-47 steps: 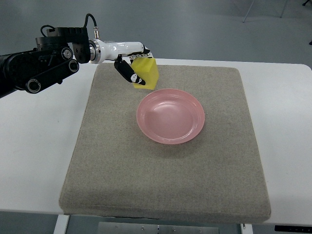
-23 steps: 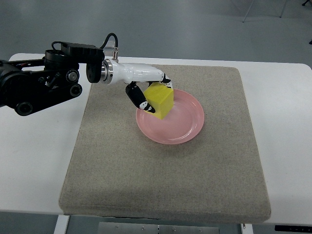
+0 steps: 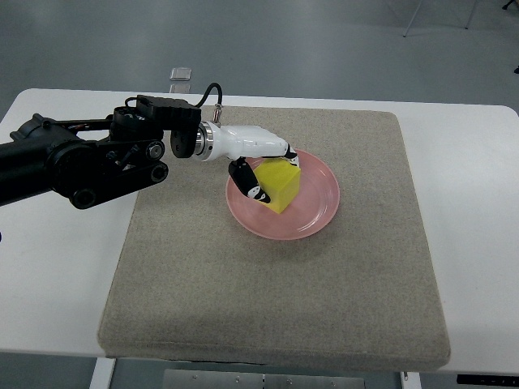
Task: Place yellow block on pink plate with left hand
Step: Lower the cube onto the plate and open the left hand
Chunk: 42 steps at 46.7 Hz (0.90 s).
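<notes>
The yellow block (image 3: 280, 184) is over the left half of the pink plate (image 3: 316, 203), at or just above its surface. My left hand (image 3: 268, 172) is shut on the block, with the thumb (image 3: 248, 184) on its near-left face and the other fingers over its far edge. The black left arm (image 3: 89, 162) reaches in from the left edge. My right hand is out of view.
The plate sits on a grey-beige mat (image 3: 276, 284) that covers most of the white table (image 3: 57, 259). A small metal bracket (image 3: 181, 74) shows at the table's far edge.
My left hand has carried the yellow block from the mat's far side rightward and down over the plate. The arm has come lower and nearer.
</notes>
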{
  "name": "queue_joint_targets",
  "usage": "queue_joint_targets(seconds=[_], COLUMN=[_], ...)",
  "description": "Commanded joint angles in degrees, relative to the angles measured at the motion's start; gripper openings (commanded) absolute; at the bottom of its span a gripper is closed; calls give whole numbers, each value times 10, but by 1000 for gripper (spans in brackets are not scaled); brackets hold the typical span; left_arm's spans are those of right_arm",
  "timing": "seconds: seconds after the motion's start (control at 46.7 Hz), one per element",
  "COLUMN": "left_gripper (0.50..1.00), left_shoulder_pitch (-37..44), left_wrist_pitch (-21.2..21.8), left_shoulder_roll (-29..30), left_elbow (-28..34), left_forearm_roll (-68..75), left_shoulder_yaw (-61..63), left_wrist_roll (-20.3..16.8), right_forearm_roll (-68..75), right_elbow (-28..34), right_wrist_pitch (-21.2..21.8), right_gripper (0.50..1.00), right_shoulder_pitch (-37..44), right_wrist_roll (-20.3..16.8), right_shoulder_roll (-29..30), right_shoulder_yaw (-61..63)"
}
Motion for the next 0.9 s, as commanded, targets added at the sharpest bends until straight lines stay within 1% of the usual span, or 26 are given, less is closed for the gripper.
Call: queue_joint_targets(seconds=[0.0, 0.043, 0.064, 0.086, 0.128, 0.171, 0.492, 0.621, 0.706, 0.878], left_gripper=[793, 897, 940, 960, 966, 992, 994, 994, 994, 994], left_shoulder_pitch=[1, 5, 6, 8, 8, 8, 6, 1, -5, -16], left_wrist_pitch=[4, 4, 5, 5, 5, 5, 2, -7, -35, -126], left_shoulder_roll=[-8, -13, -16, -18, -22, -22, -13, 16, 38, 81], left_elbow=[13, 22, 27, 30, 35, 35, 20, 3, -11, -8], left_forearm_roll=[2, 2, 2, 2, 2, 2, -15, -44, -81, -173], left_shoulder_yaw=[0, 0, 0, 0, 0, 0, -19, -49, -66, -122], left_wrist_roll=[-1, 0, 0, 0, -1, -1, -3, -4, -4, -4], right_forearm_roll=[0, 0, 0, 0, 0, 0, 0, 0, 0, 0], right_elbow=[1, 1, 0, 0, 0, 1, 1, 0, 0, 0], right_wrist_pitch=[0, 0, 0, 0, 0, 0, 0, 0, 0, 0], right_gripper=[924, 924, 924, 924, 924, 924, 924, 924, 924, 924], right_shoulder_pitch=[0, 0, 1, 1, 1, 0, 0, 1, 1, 0], right_wrist_roll=[0, 0, 0, 0, 0, 0, 0, 0, 0, 0], right_shoulder_roll=[0, 0, 0, 0, 0, 0, 0, 0, 0, 0], right_shoulder_yaw=[0, 0, 0, 0, 0, 1, 0, 0, 0, 1])
